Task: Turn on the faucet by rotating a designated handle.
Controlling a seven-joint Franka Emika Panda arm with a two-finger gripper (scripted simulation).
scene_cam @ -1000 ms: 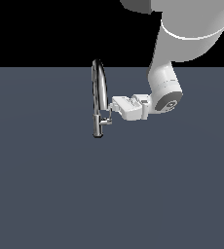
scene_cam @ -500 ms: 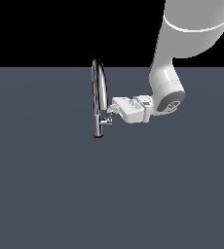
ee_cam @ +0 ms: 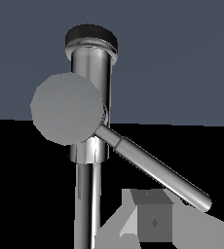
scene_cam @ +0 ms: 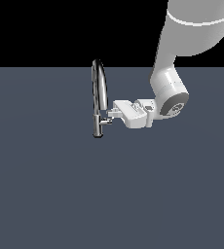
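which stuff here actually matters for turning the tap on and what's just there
Part of the job:
- faucet, chrome, arched spout
- handle, stub with thin lever on the faucet's lower body
- gripper, right at the handle

Just there:
- grey floor
- nothing else lying about in either view

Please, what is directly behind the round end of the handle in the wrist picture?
Behind the round end of the handle stands the faucet, its chrome body showing above and below. The disc covers the joint. The tool is near the lever.
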